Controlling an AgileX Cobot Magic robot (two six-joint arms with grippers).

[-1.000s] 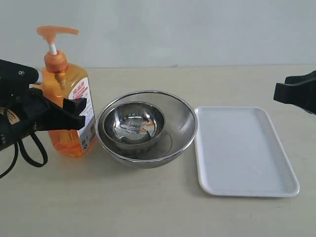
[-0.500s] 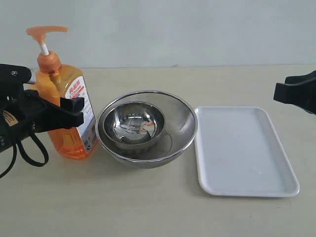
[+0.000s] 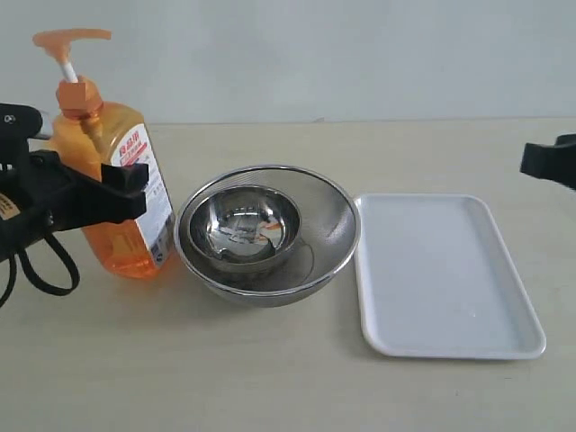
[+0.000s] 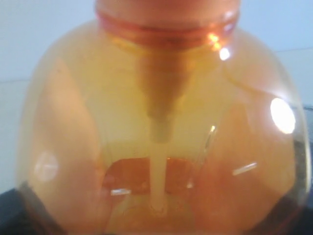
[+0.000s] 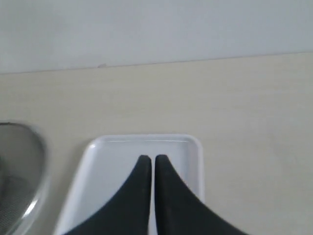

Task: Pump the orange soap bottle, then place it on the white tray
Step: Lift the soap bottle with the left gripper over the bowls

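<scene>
Exterior view: a pale beige, matt surface (image 3: 270,387) runs back to a plain grey-white wall (image 3: 360,54). At far left the black left pincer (image 3: 126,184) is clenched on the orange soap bottle (image 3: 112,243). One finger (image 3: 108,193) lies across the bottle's front, and a black cable (image 3: 40,270) loops below the arm. The bottle is tall, flat-sided, translucent plastic with a white label, white stem and orange pump head. It leans with the head toward eleven o'clock, and whether its base rests on the surface cannot be told.

At three o'clock from the bottle, just beside it, sits a round steel mesh bowl (image 3: 335,225) with a smaller polished steel bowl (image 3: 243,225) nested inside. At three o'clock from the bowls, almost touching, lies the white tray (image 3: 450,349), smooth plastic with rounded corners and a low rim. The bottle is well apart from it. The black right pincer (image 3: 544,162) hangs at two o'clock from the tray, cut off by the frame edge.

Left wrist view: only the bottle (image 4: 161,122), close and blurred, with its dip tube showing through the orange liquid.

Right wrist view: the right pincer (image 5: 150,159) is clenched on nothing, above the tray (image 5: 112,161). The mesh bowl's rim (image 5: 29,196) shows at one edge.
</scene>
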